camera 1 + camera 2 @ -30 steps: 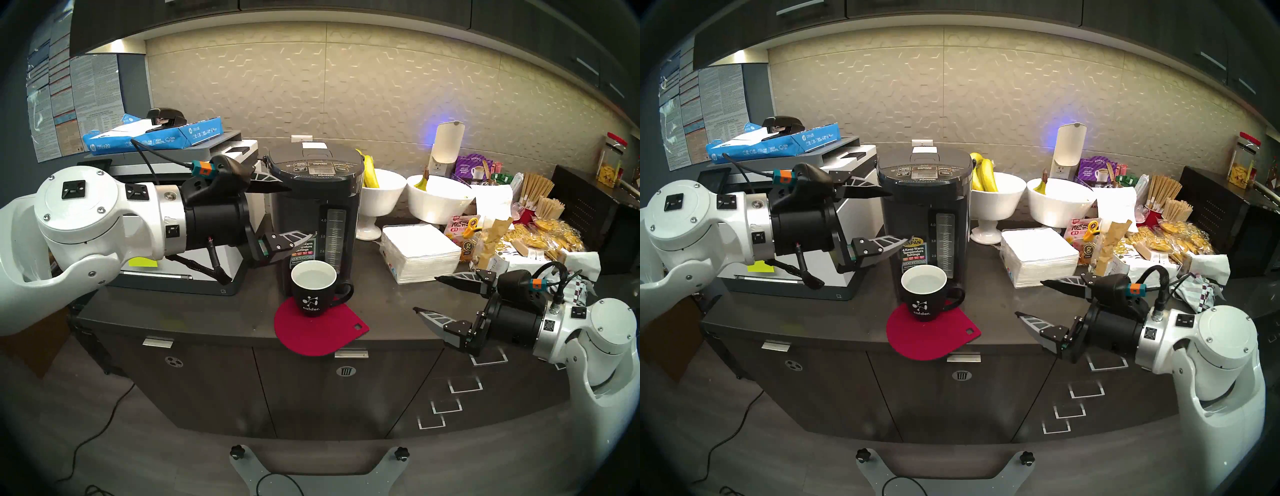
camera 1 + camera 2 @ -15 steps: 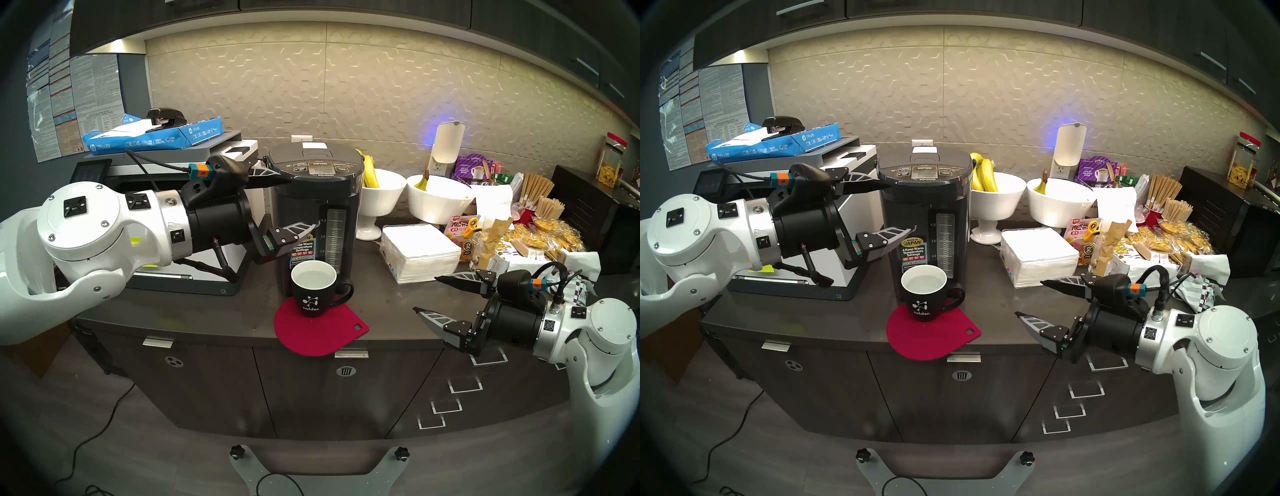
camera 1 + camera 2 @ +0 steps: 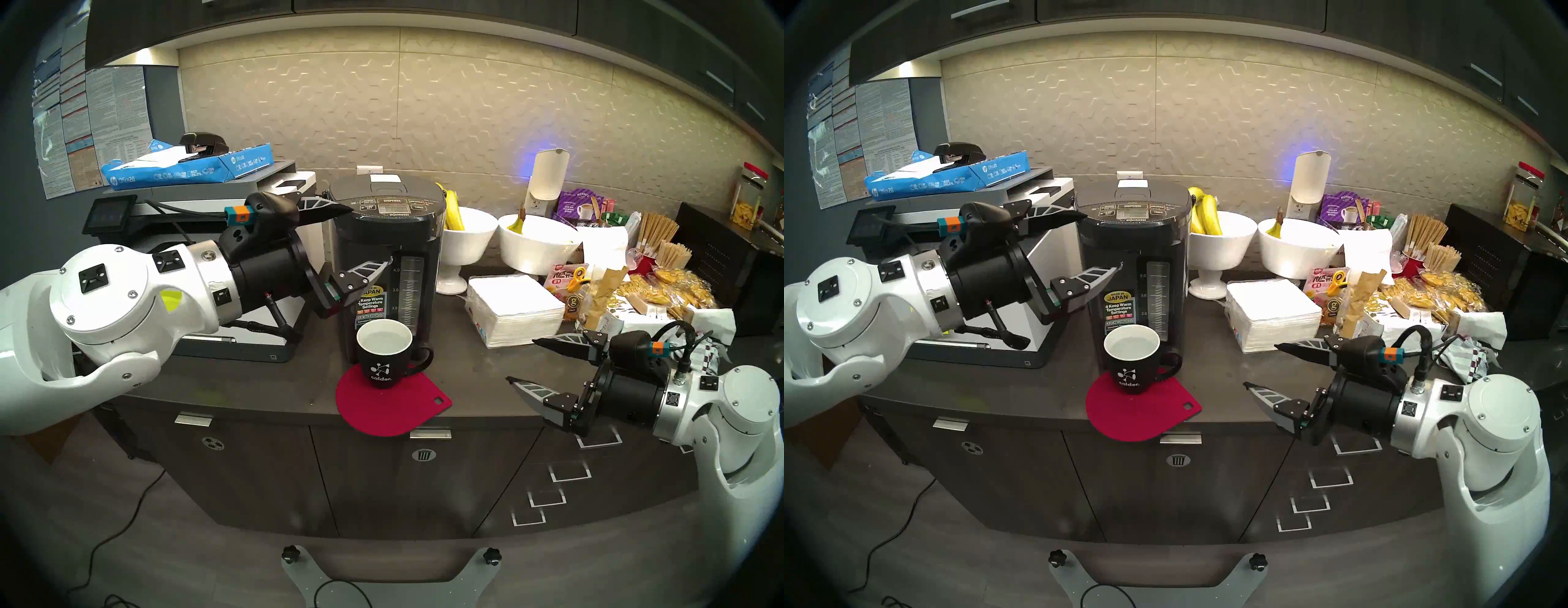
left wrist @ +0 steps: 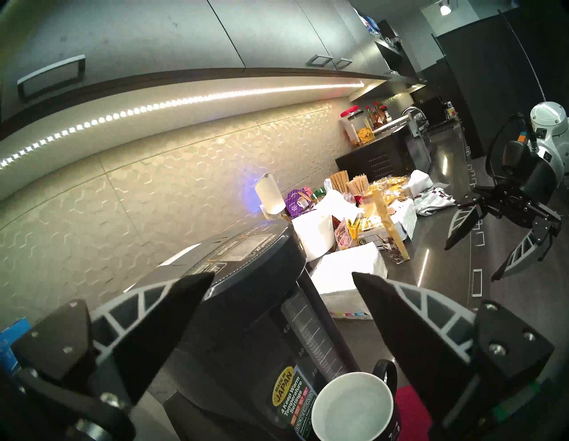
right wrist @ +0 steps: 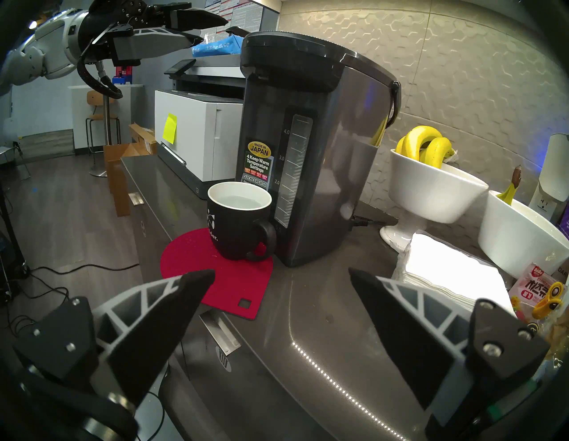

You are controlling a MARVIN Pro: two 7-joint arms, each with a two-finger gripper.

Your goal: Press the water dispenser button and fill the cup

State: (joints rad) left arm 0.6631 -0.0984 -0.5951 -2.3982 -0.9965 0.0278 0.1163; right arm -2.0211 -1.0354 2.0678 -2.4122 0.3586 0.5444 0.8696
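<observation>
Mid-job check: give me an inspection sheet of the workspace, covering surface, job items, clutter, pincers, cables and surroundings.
Surface: dark countertop, red mat overhanging its front edge.
Job items: black mug on the mat, water inside, under the grey water dispenser; DISPENSE button untouched.
Clutter: napkin stack, banana bowls, snack packets.
Pincers: left pincer open, beside the dispenser's top; right pincer open over the counter.
Cables: power cord at the dispenser's base; floor cable.
Surroundings: printer at left, tiled backsplash, cabinets below.
</observation>
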